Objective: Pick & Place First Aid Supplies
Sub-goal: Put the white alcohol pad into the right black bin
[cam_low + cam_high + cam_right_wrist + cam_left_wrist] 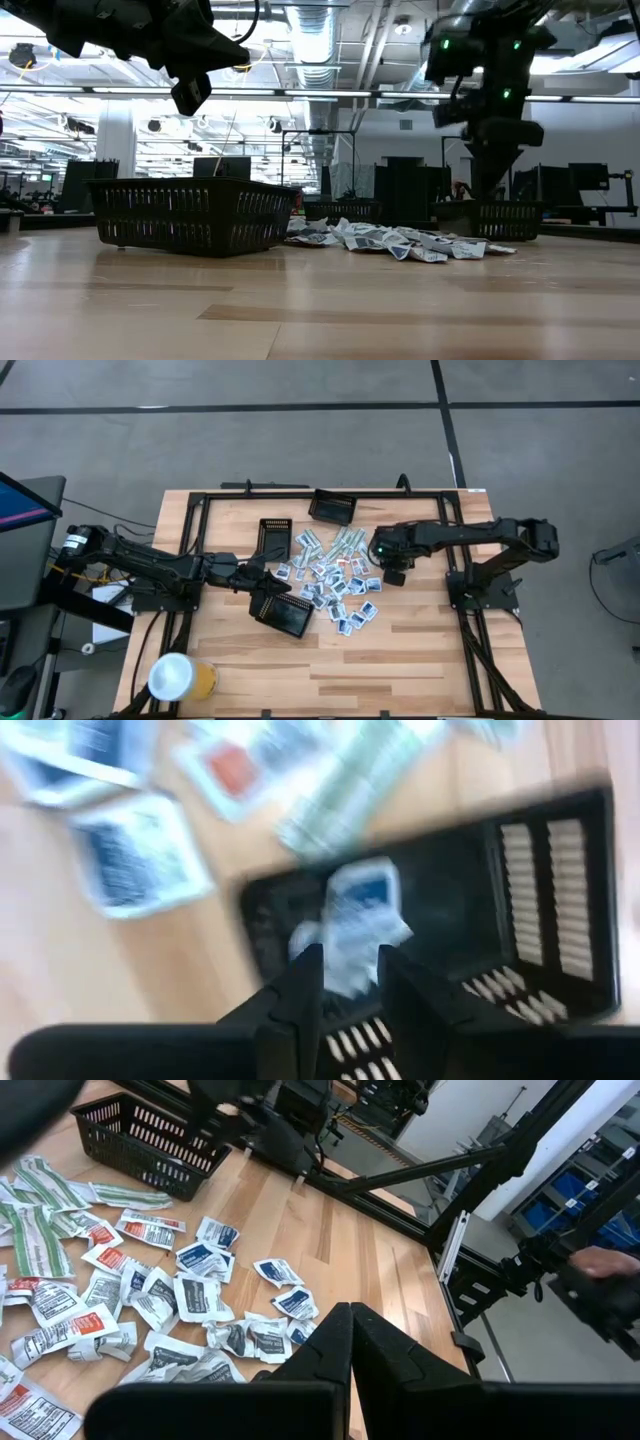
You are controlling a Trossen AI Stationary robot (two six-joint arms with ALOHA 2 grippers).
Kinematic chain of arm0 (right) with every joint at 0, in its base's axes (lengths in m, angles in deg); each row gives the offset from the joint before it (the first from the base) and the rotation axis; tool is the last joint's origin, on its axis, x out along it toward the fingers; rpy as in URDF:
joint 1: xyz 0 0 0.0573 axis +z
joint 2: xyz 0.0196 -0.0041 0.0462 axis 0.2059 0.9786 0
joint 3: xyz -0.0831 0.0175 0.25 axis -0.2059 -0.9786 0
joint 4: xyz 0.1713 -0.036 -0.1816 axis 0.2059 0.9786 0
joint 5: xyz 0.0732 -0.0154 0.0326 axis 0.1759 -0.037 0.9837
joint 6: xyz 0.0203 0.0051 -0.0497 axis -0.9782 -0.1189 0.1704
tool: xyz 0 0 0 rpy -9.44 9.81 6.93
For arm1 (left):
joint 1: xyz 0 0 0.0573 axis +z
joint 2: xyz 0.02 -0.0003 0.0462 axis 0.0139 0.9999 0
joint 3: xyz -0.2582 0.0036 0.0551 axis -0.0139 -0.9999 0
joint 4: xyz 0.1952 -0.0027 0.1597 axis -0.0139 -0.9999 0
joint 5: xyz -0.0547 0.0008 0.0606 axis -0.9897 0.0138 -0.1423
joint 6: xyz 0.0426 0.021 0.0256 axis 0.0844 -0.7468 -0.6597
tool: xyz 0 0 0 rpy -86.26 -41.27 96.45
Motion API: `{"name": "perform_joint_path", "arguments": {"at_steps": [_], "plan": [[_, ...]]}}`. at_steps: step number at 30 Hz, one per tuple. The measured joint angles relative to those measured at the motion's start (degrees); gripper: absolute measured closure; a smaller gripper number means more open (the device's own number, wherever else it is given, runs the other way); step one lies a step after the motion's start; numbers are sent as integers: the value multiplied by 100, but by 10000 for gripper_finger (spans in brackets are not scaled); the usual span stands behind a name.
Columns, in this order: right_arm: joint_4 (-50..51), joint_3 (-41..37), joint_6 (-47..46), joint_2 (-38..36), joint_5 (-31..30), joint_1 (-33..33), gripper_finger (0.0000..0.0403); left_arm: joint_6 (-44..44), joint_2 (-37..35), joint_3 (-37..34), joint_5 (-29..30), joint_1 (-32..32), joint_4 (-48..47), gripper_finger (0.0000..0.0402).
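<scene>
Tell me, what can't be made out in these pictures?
- Right wrist view: the print on the blue-marked packet over the black tray is smeared by motion.
- Low view: what is in the near tray is hidden by its mesh wall.
- Low view: most of the packet pile is hidden behind its front packets.
- High view: the lettering on the packets is too small to read.
- Left wrist view: the shut left hand hides the table under it.

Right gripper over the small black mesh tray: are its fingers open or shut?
Open. In the right wrist view the right gripper's dark fingers stand apart above the small black mesh tray, with a blue-marked white sachet just beyond them.
</scene>
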Motion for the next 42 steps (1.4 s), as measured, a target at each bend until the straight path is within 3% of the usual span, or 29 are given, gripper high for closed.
{"name": "perform_joint_path", "arguments": {"at_steps": [6, 10, 15, 20, 29, 42], "plan": [[-679, 0, 368, -258, 63, 964, 311, 0, 1, 0, 0, -7, -2, 394], [-1113, 1, 382, -233, 490, 1487, 311, 0, 1, 0, -2, -26, -2, 394], [-1398, 2, 394, 192, 904, 1978, 311, -7, 1, 0, 0, -23, -2, 394], [-1716, 1, 390, 810, 913, 2314, 311, -18, 1, 0, -2, -23, -2, 394], [-2204, 173, 280, 1324, 914, 2460, 310, 76, 1, 0, 0, -23, -4, 394], [-2210, 177, -79, 1334, 912, 2383, 310, 149, 1, 0, 0, -23, -4, 394]]}}
